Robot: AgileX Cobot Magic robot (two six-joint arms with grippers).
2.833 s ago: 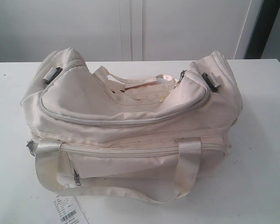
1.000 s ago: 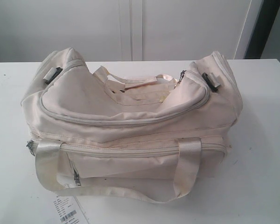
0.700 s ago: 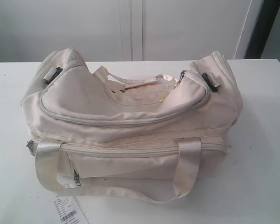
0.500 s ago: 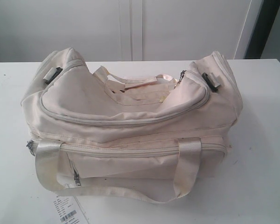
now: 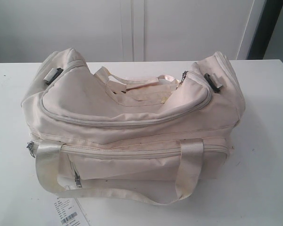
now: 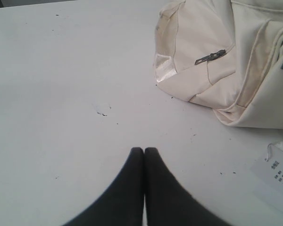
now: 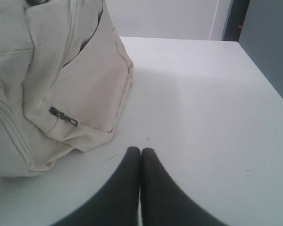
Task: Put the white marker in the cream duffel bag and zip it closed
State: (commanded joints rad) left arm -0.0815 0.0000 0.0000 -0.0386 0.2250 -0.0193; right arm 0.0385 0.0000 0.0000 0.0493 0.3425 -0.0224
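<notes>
The cream duffel bag [image 5: 132,127] lies across the middle of the white table [image 5: 264,155], its curved top zipper run to the right end and its two strap handles lying loose. No white marker shows in any view. My left gripper [image 6: 144,150] is shut with nothing in it, over bare table beside one end of the bag [image 6: 212,61]. My right gripper [image 7: 140,150] is also shut and empty, over bare table beside the bag's other end [image 7: 61,84]. Neither gripper shows in the exterior view.
A white paper tag with a barcode [image 5: 68,212] lies at the table's front edge under the bag's front strap; the same tag [image 6: 278,172] shows in the left wrist view. White cabinet doors [image 5: 132,28] stand behind the table.
</notes>
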